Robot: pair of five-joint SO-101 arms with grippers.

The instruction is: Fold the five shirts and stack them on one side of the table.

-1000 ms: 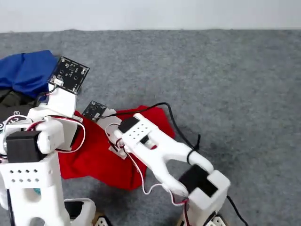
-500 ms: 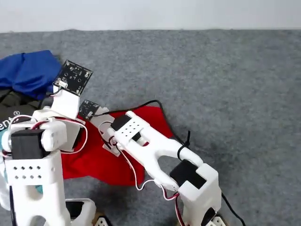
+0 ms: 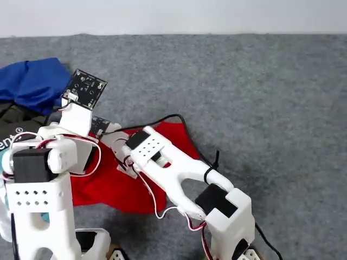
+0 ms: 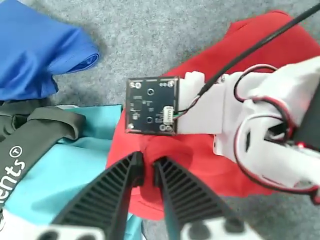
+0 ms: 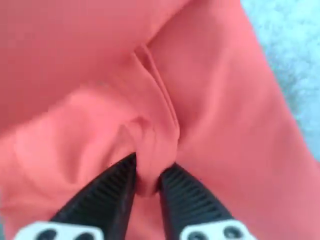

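A crumpled red shirt lies on the grey table between the two arms. My left gripper is shut on a raised fold at the red shirt's edge, next to the teal shirt. My right gripper is shut on a pinched ridge of the red shirt. In the high view the right arm stretches over the shirt toward the left arm, and the two wrists sit close together.
A blue shirt is bunched at the far left, with a black printed shirt and the teal one beside it under the left arm. The right arm's black cable trails over the red shirt. Bare carpet spreads to the right.
The right arm has shifted slightly left toward the left arm, and its gripper has closed on the red shirt. The left arm shifted slightly; little moved in the last half second.
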